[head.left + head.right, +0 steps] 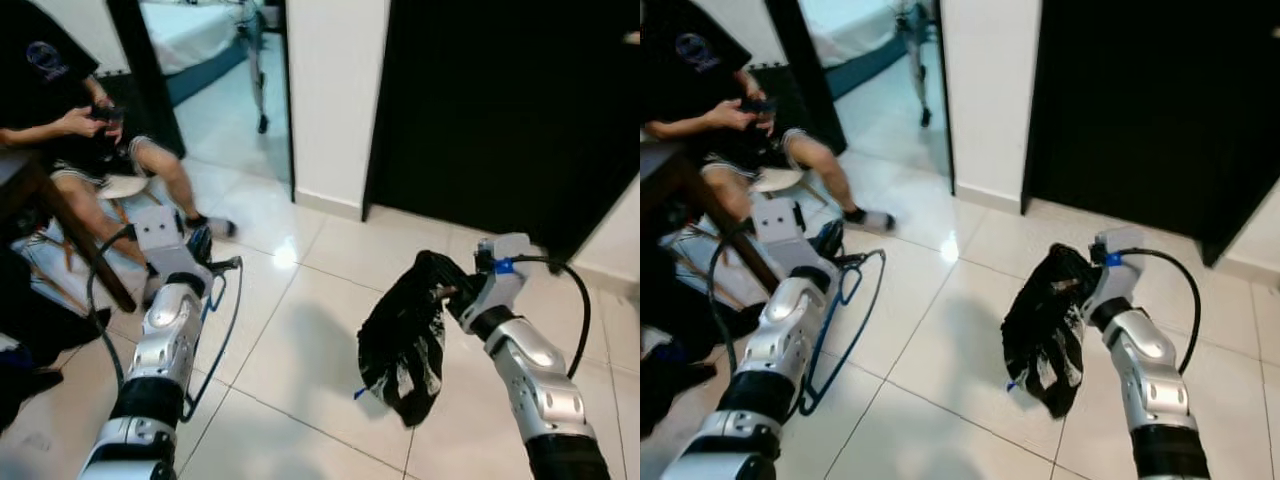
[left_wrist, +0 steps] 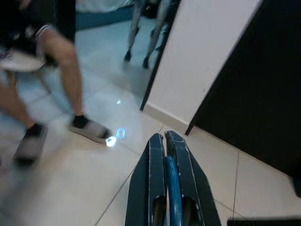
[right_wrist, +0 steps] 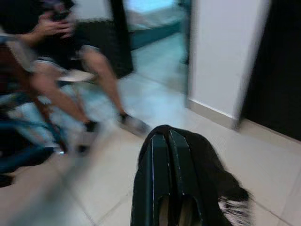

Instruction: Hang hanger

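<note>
Left eye view: your left gripper (image 1: 200, 243) pinches the blue hanger (image 1: 222, 320), your right gripper (image 1: 455, 293) pinches the black garment (image 1: 405, 340); keep both grips firm while carrying

The seated person (image 1: 70, 130) is cut off by the picture's top and left edges, the head out of frame. What their hands hold is a dark phone. The right gripper (image 1: 452, 290) has its fingers buried in the black garment (image 1: 405, 340), so the grip itself is hidden. The right wrist view is blurred across the floor (image 3: 94, 188). The bed (image 1: 195, 30) is cut by the top edge.
</note>
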Robot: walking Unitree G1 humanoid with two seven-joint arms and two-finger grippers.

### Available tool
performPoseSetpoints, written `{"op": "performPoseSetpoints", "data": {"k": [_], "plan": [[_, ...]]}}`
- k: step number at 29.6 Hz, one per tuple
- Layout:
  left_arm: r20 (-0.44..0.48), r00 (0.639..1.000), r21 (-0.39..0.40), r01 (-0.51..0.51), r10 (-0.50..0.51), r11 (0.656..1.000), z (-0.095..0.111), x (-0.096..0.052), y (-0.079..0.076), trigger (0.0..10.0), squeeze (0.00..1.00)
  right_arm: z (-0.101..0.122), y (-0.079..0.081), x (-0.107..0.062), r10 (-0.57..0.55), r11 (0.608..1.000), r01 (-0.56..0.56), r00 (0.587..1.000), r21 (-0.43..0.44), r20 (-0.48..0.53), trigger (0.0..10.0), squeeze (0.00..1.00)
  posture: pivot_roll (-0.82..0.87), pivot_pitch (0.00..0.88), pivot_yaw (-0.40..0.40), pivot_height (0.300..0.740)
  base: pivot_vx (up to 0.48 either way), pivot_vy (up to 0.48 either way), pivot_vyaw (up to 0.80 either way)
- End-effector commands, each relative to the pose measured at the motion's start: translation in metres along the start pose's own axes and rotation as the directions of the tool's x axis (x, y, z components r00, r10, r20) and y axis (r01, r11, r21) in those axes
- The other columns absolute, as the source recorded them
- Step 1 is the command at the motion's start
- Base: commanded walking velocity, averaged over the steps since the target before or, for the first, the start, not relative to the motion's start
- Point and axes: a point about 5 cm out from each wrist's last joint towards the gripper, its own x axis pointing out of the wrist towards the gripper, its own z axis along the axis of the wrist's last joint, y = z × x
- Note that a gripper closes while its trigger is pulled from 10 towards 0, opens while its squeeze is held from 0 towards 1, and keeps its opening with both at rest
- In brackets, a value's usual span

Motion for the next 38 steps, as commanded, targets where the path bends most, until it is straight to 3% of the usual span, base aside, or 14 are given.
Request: {"op": "performPoseSetpoints", "data": {"k": [1, 3, 7, 12, 13, 16, 24, 31, 38], "plan": [[-0.003, 0.999, -0.032, 0.046, -0.046, 0.998, 0.005, 0.001, -0.006, 10.0, 0.0, 0.016, 0.008, 0.007, 0.058, 0.998, -0.057, 0.997, -0.014, 0.058, 10.0, 0.0, 0.02, 0.134, 0.005, 0.74, 0.0, 0.0, 0.71], [-0.002, 0.999, -0.033, 0.055, -0.055, 0.998, 0.006, 0.001, -0.008, 10.0, 0.0, 0.019, 0.01, 0.009, 0.071, 0.997, -0.07, 0.995, -0.02, 0.064, 10.0, 0.0, 0.02, 0.134, 0.005, 0.74, 0.0, 0.0, 0.71], [-0.022, 0.994, 0.042, 0.111, -0.11, 0.993, 0.004, -0.002, -0.009, 10.0, 0.0, 0.026, 0.012, 0.014, 0.08, 0.996, -0.077, 0.994, -0.038, 0.074, 10.0, 0.0, 0.03, 0.136, 0.003, 0.74, 0.0, 0.0, 0.68], [-0.03, 0.992, 0.047, 0.122, -0.121, 0.991, 0.002, -0.005, -0.009, 10.0, 0.0, 0.027, 0.011, 0.015, 0.057, 0.997, -0.054, 0.996, -0.051, 0.068, 10.0, 0.0, 0.03, 0.136, 0.003, 0.74, 0.232, 0.0, 0.26], [-0.048, 0.989, 0.098, 0.144, -0.14, 0.985, -0.001, -0.012, -0.008, 10.0, 0.0, 0.019, 0.006, 0.015, -0.018, 0.999, 0.019, 0.999, -0.046, 0.029, 10.0, 0.0, 0.04, 0.135, -0.002, 0.74, 0.446, 0.0, 0.0], [-0.062, 0.984, 0.137, 0.173, -0.165, 0.975, -0.003, -0.019, -0.009, 10.0, 0.0, 0.014, 0.002, 0.011, -0.058, 0.998, 0.058, 0.998, -0.032, 0.006, 10.0, 0.0, 0.04, 0.135, -0.002, 0.74, 0.469, 0.0, 0.0], [-0.091, 0.974, 0.168, 0.22, -0.207, 0.961, -0.004, -0.032, -0.014, 10.0, 0.0, 0.009, -0.002, 0.004, -0.081, 0.997, 0.08, 0.997, -0.023, -0.013, 10.0, 0.0, 0.04, 0.134, -0.001, 0.74, 0.48, 0.0, 0.0], [-0.087, 0.968, 0.187, 0.247, -0.234, 0.951, -0.002, -0.033, -0.021, 10.0, 0.0, 0.011, 0.001, 0.004, -0.042, 0.998, 0.041, 0.999, -0.045, -0.018, 10.0, 0.0, 0.03, 0.129, 0.003, 0.74, 0.48, 0.0, 0.19], [-0.102, 0.966, 0.229, 0.254, -0.237, 0.94, 0.0, -0.042, -0.021, 10.0, 0.0, 0.014, 0.017, 0.003, 0.064, 0.996, -0.065, 0.998, -0.057, -0.016, 10.0, 0.0, 0.04, 0.129, 0.004, 0.74, 0.48, 0.0, 0.79]]}}
